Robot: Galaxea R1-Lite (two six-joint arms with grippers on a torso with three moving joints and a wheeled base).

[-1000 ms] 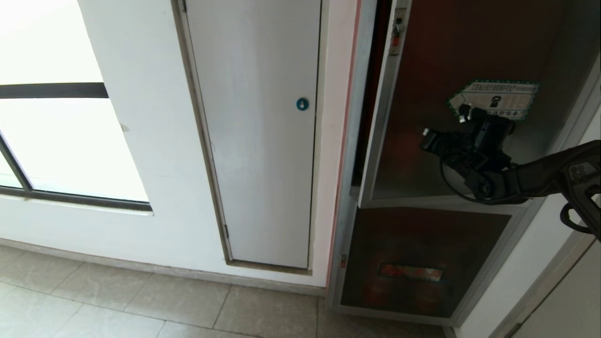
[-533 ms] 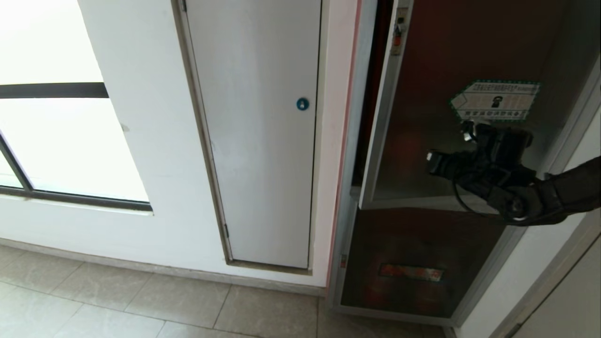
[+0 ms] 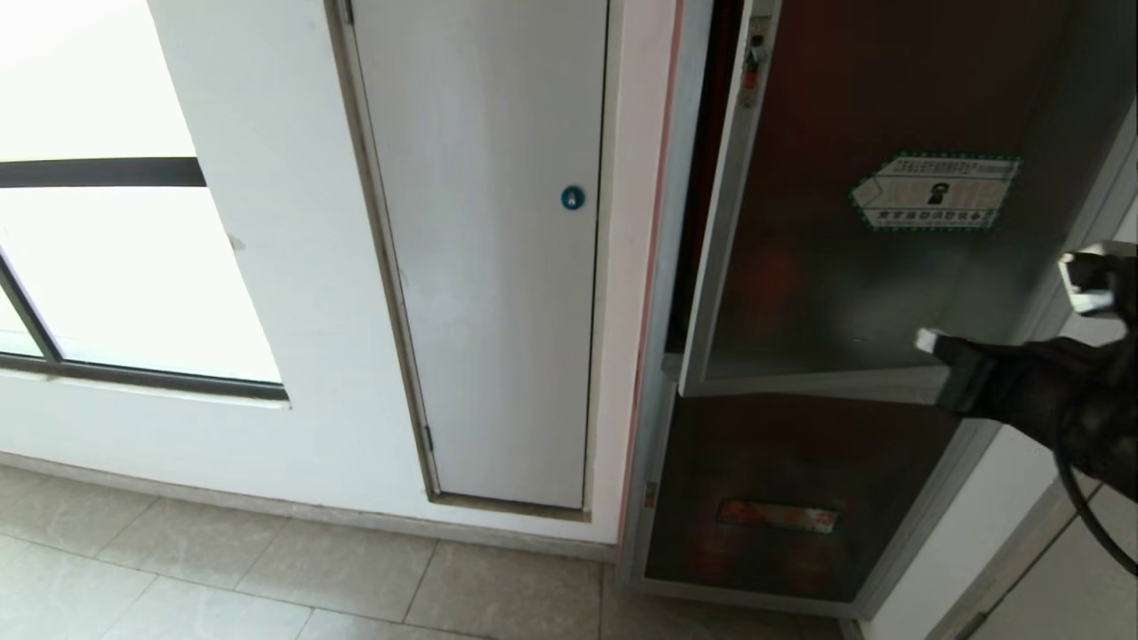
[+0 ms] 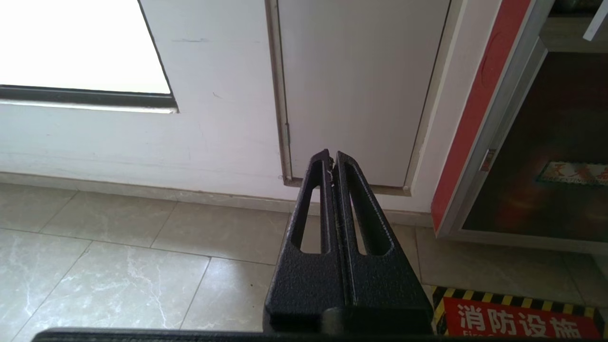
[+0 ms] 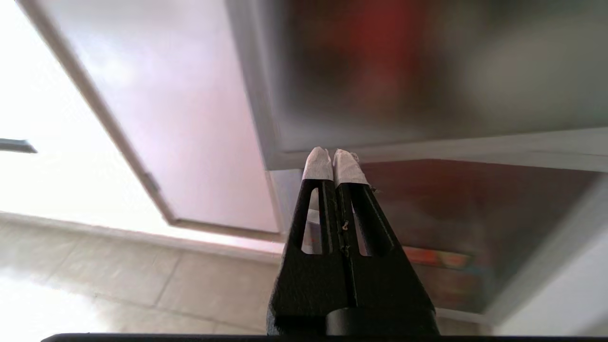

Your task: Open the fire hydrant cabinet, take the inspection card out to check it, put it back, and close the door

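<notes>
Floor tiles (image 3: 267, 578) run up to a white wall.

Left end effector (image 4: 331, 164): held well above the floor, fingers pressed together, empty.

Right end effector (image 3: 929, 340): near the door's lower rail, tips closed, holding nothing.

Door (image 3: 853, 293): ajar, free edge on the left, a narrow gap showing the cabinet (image 3: 707, 133). Card not visible.

Step, as judged: opening. Next move likely needs a fingertip behind the free edge and a swing towards the right. Room is open on the left; the right wall crowds the arm.
</notes>
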